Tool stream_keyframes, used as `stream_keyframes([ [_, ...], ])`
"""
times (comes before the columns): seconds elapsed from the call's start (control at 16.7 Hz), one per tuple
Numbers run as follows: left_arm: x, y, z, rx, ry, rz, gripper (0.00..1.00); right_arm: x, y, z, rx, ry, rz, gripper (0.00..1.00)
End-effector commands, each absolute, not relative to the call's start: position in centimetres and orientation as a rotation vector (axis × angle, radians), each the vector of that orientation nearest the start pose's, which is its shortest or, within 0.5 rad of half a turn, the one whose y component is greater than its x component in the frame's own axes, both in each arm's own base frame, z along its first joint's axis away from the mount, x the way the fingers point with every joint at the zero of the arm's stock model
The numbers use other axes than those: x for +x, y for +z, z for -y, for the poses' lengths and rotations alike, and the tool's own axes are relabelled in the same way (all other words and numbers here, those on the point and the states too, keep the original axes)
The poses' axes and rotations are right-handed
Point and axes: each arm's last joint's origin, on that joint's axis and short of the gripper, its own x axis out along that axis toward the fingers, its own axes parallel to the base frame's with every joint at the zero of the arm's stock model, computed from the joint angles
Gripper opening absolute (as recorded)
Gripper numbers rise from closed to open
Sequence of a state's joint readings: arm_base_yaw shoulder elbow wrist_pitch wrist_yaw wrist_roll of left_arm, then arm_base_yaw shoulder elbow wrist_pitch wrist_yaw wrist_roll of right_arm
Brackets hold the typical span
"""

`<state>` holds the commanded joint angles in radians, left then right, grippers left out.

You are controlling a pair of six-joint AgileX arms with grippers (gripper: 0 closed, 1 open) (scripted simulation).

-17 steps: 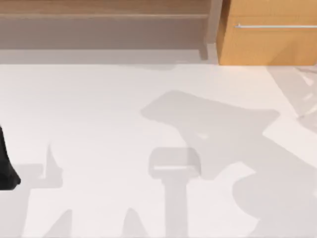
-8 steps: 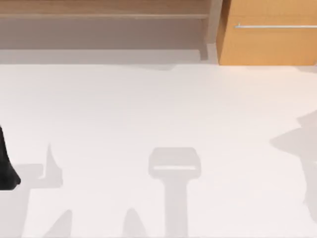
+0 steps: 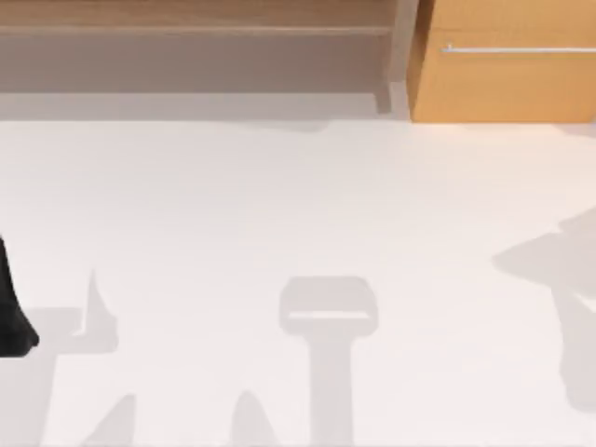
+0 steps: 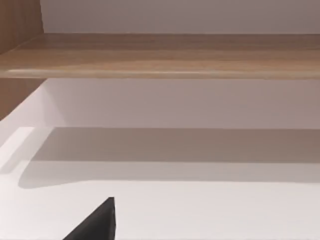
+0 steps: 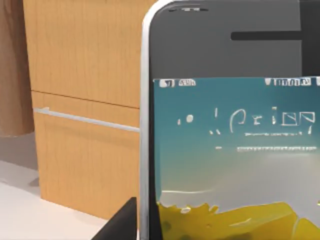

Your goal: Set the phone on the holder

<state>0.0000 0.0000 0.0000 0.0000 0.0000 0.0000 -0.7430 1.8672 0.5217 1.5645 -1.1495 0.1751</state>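
Phone point(image 5: 225, 140) stands upright close before the right wrist camera; whether its end effector grips it, unclear.

The phone point(image 5: 230, 125), black with silver rim, upright, screen lit, fronts the right wrist camera.

White table point(image 3: 279, 205) bears grey shadows. Behind it: a wooden shelf point(image 3: 186, 14) and cabinet point(image 3: 503, 84) with a silver handle point(image 3: 517, 49).

Bright, even light falls on the white table point(image 3: 279, 205), where soft grey shadows lie at its near and right edges, a broad band darkens it below the wooden shelf point(image 4: 160, 55), and edges look slightly soft.
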Motion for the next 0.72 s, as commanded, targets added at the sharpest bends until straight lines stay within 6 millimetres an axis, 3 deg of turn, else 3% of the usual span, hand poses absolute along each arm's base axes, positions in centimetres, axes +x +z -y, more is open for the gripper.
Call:
stream_keyframes([
  [0.12,10.6,16.0,0.1,0.0,0.0,0.0,1.0,24.9,14.7,17.1,-0.027,0.436,0.09,0.0],
  [0.36,10.6,16.0,0.1,0.0,0.0,0.0,1.0,26.9,13.3,16.0,0.012,0.428,0.055,0.0],
  [0.6,10.6,16.0,0.1,0.0,0.0,0.0,1.0,27.1,13.2,16.0,0.016,0.427,0.051,0.0],
  [0.72,10.6,16.0,0.1,0.0,0.0,0.0,1.0,27.1,13.2,16.0,0.016,0.427,0.051,0.15],
])
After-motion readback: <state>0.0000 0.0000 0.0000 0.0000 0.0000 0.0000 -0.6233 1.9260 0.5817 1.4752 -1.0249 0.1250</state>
